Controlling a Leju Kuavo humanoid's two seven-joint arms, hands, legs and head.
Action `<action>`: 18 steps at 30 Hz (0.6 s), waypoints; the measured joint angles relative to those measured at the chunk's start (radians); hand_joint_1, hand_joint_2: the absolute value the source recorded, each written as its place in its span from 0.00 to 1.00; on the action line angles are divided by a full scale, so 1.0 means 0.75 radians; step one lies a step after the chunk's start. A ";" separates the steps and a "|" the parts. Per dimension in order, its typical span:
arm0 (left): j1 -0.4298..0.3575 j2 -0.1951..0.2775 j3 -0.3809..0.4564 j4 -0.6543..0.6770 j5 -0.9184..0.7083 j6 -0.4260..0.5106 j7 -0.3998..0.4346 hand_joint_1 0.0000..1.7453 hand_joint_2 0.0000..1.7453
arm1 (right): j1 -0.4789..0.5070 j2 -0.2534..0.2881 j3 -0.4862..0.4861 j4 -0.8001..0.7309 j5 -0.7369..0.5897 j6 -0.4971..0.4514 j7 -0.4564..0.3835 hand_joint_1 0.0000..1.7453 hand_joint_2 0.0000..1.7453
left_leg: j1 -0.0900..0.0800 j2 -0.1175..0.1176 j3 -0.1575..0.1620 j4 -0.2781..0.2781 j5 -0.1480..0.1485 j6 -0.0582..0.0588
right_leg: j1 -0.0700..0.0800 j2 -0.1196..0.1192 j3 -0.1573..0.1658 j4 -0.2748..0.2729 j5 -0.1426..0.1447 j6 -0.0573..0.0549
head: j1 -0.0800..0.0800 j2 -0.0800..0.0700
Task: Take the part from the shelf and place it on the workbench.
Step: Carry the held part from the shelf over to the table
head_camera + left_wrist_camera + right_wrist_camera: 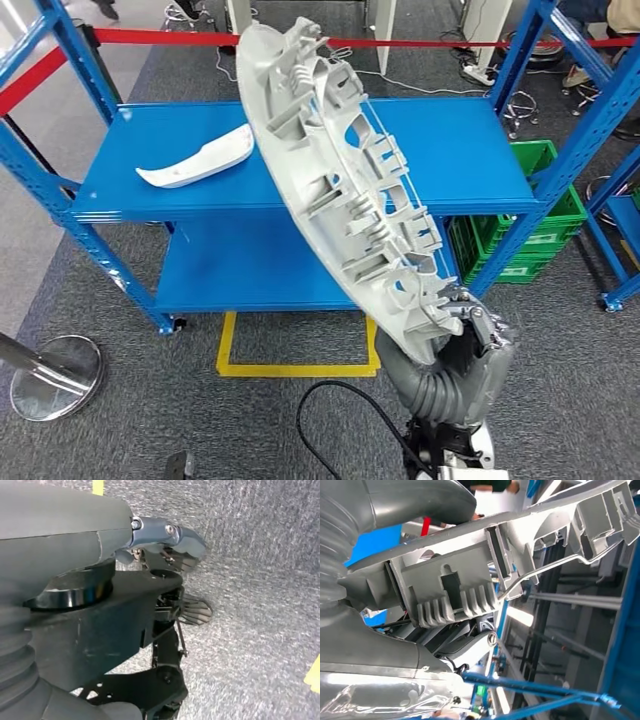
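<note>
My right hand (469,345) gripped the lower end of the grey part (343,180), its fingers wrapped around the moulded edge. From my head view the part rose from that hand up and to the left, tilted, its ribbed and pocketed inner face turned toward me, its upper end reaching as high as the red barrier tape (151,38). In my right wrist view the part (471,580) lay just beyond the thumb, a row of short ribs and a thin wire clip plain on its back, pressed between thumb and fingers.

My left hand (166,555) hung low over the grey carpet (264,605). It held nothing; its fingers were loosely apart, one lighter fingertip stretched forward and the darker ones below it.

Behind the held part stood the blue shelf (189,170), its upper deck partly hidden by the part. On that deck, toward its left, lay a white curved piece (200,160), well apart from what I held. A lower deck sat beneath, and yellow floor tape (294,368) marked a box on the carpet in front of it. To the right of the shelf stood stacked green crates (543,220). A chrome stanchion base (56,375) rested on the floor at the far left, and a black cable (332,400) looped near my right arm.
</note>
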 joint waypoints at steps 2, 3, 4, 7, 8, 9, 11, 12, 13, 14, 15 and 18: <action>0.006 0.000 0.001 0.000 -0.002 0.001 -0.001 0.00 1.00 | 0.002 -0.001 0.001 0.000 0.000 0.000 0.000 1.00 1.00 | -0.001 0.004 -0.019 -0.005 0.023 0.021 | -0.007 0.000 -0.016 0.005 -0.005 0.015 | -0.001 0.000; 0.008 0.000 0.001 0.000 -0.002 0.002 -0.001 0.00 1.00 | 0.003 -0.002 0.001 0.000 -0.001 0.000 0.000 1.00 1.00 | 0.000 0.007 -0.031 -0.007 0.038 0.032 | -0.009 0.001 -0.029 0.034 -0.044 0.022 | 0.000 0.000; 0.008 0.000 0.002 0.000 -0.003 0.003 -0.001 0.00 1.00 | 0.003 -0.003 0.001 0.000 -0.001 0.000 0.000 1.00 1.00 | 0.002 0.009 -0.045 -0.008 0.052 0.039 | -0.010 0.000 -0.046 0.092 -0.106 0.028 | 0.002 0.000; 0.007 0.000 0.002 -0.001 -0.005 0.003 -0.001 0.00 1.00 | 0.003 -0.004 0.001 0.000 -0.001 0.000 0.000 1.00 1.00 | 0.001 0.010 -0.096 -0.006 0.096 0.046 | -0.011 0.000 -0.084 0.326 -0.260 0.038 | 0.007 0.000; 0.007 0.000 0.002 -0.001 -0.005 0.003 -0.001 0.00 1.00 | 0.003 -0.005 0.001 0.000 -0.001 0.000 0.000 1.00 1.00 | 0.001 0.011 -0.116 -0.005 0.111 0.045 | -0.011 0.000 -0.071 0.359 -0.254 0.039 | 0.007 0.000; 0.008 0.000 0.002 -0.001 -0.005 0.003 -0.001 0.00 1.00 | 0.003 -0.006 0.001 0.000 -0.001 0.000 0.000 1.00 1.00 | 0.002 0.011 -0.135 -0.004 0.126 0.042 | -0.011 0.000 -0.038 0.348 -0.226 0.039 | 0.007 0.000; 0.008 -0.001 0.002 -0.001 -0.005 0.003 -0.001 0.00 1.00 | 0.002 -0.007 0.001 0.000 -0.001 0.000 0.000 1.00 1.00 | 0.002 0.011 -0.170 0.000 0.153 0.033 | -0.011 0.000 0.089 0.202 -0.177 0.038 | 0.007 0.000; 0.007 -0.002 0.002 -0.001 -0.005 0.003 -0.001 0.00 1.00 | 0.000 -0.007 0.001 0.000 -0.001 0.000 0.000 1.00 1.00 | 0.002 0.010 -0.182 0.004 0.165 0.027 | -0.010 0.001 0.160 0.103 -0.181 0.035 | 0.007 0.000; 0.008 -0.002 0.003 -0.001 -0.005 0.003 -0.001 0.00 1.00 | 0.000 -0.007 0.001 0.000 -0.001 0.000 0.000 1.00 1.00 | 0.000 0.009 -0.190 0.006 0.176 0.020 | -0.007 0.002 0.208 0.027 -0.193 0.031 | 0.006 0.000; 0.007 -0.003 0.003 -0.001 -0.005 0.003 -0.001 0.00 1.00 | -0.001 -0.008 0.002 0.000 -0.001 0.000 0.000 1.00 1.00 | 0.000 0.009 -0.193 0.007 0.187 0.012 | -0.004 0.004 0.232 -0.017 -0.209 0.025 | 0.006 0.000; 0.007 -0.003 0.003 -0.001 -0.006 0.003 -0.001 0.00 1.00 | 0.000 -0.008 0.002 0.000 0.000 0.000 0.001 1.00 1.00 | 0.001 0.009 -0.195 0.006 0.198 0.005 | -0.001 0.006 0.235 -0.031 -0.208 0.015 | 0.007 0.000; 0.008 -0.001 0.003 -0.002 -0.008 0.002 -0.001 0.00 1.00 | 0.000 -0.009 0.003 0.000 0.003 -0.003 0.004 1.00 1.00 | 0.006 0.008 -0.215 0.038 0.157 -0.018 | -0.004 0.000 0.203 -0.028 -0.172 -0.022 | 0.006 0.000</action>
